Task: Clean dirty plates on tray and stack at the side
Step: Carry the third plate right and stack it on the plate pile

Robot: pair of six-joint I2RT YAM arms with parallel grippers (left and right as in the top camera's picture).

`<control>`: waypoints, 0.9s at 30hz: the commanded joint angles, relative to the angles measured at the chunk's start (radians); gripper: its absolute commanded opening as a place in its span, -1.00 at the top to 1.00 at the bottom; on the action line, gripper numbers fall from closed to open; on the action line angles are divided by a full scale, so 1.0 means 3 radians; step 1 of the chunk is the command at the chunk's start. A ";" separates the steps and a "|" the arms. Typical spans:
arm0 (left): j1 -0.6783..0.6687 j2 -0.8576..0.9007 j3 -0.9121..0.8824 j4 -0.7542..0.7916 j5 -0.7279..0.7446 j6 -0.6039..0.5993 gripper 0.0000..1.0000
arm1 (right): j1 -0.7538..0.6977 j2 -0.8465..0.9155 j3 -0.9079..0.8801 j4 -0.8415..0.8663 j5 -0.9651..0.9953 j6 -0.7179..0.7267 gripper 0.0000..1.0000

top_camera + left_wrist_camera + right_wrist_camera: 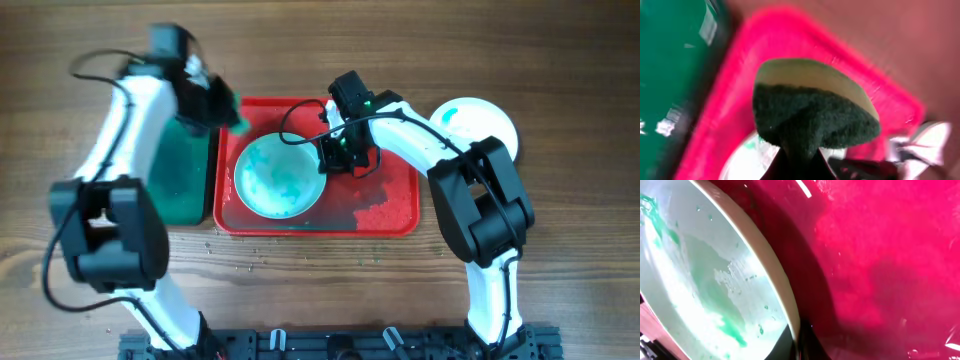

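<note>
- Wooden tabletop (320, 290) carries the red tray (390, 215), with a green tray (180, 180) just beside it on the left;
- left arm (130, 120) arches over the green tray, wrist near the trays' shared edge; left fingers (795, 167) pinch a sponge (815, 110);
- right arm (420, 135) reaches in from the right; right fingers (802, 347) clamp the right rim of the smeared plate (280, 178), which sits in the red tray's left half;
- second plate (490, 120) rests on the tabletop, right of the red tray.
</note>
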State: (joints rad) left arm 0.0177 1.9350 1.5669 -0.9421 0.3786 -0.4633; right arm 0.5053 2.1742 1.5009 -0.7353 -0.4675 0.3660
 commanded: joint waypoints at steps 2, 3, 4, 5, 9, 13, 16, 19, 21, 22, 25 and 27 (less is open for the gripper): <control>0.0229 -0.0057 0.0130 -0.0120 0.0220 0.0197 0.92 | 0.0106 -0.0448 -0.0033 -0.0136 0.1029 0.0086 0.91; 0.0193 -0.0057 0.0084 -0.0117 0.0216 0.0198 0.92 | 0.0167 -0.0642 -0.0033 -0.0225 0.1545 0.0085 0.91; 0.0167 -0.0056 0.0053 -0.0106 0.0179 0.0197 0.92 | 0.0214 -0.0744 -0.0033 -0.0282 0.1925 0.0088 0.91; 0.0099 -0.0055 0.0008 -0.0106 0.0052 0.0197 0.92 | 0.0337 -0.0921 -0.0033 -0.0376 0.2566 0.0086 0.91; -0.0055 -0.0053 -0.0015 -0.0155 -0.0070 0.0200 0.92 | 0.0853 -0.1244 -0.0033 -0.0646 0.4243 0.0095 0.91; -0.0069 -0.0055 -0.0017 -0.0202 -0.0067 0.0197 0.92 | 0.1386 -0.1263 -0.0033 -0.0865 0.5509 0.0088 0.91; -0.0069 -0.0055 -0.0017 -0.0234 -0.0069 0.0198 0.92 | 0.1633 -0.1263 -0.0033 -0.0867 0.5999 0.0086 0.91; -0.0069 -0.0053 -0.0019 -0.0243 -0.0067 0.0197 0.92 | 0.1811 -0.1263 -0.0033 -0.0872 0.6212 0.0053 0.91; -0.0069 -0.0053 -0.0019 -0.0263 -0.0067 0.0197 0.92 | 0.1860 -0.1263 -0.0033 -0.0876 0.6213 -0.0089 0.91; -0.0069 -0.0053 -0.0019 -0.0268 -0.0069 0.0197 0.92 | 0.1859 -0.1263 -0.0033 -0.0884 0.6198 -0.0085 0.91; -0.0075 -0.0053 -0.0019 -0.0275 -0.0067 0.0197 0.92 | 0.1841 -0.1263 -0.0033 -0.0991 0.5320 -0.0083 0.92; -0.0090 -0.0055 -0.0019 -0.0309 -0.0069 0.0197 0.92 | 0.1712 -0.1263 -0.0033 -0.1085 0.4681 -0.0083 0.91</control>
State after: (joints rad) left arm -0.0048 1.9244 1.5677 -1.0260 0.3645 -0.4232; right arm 1.0576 1.8179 1.4887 -1.0416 1.1778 0.3412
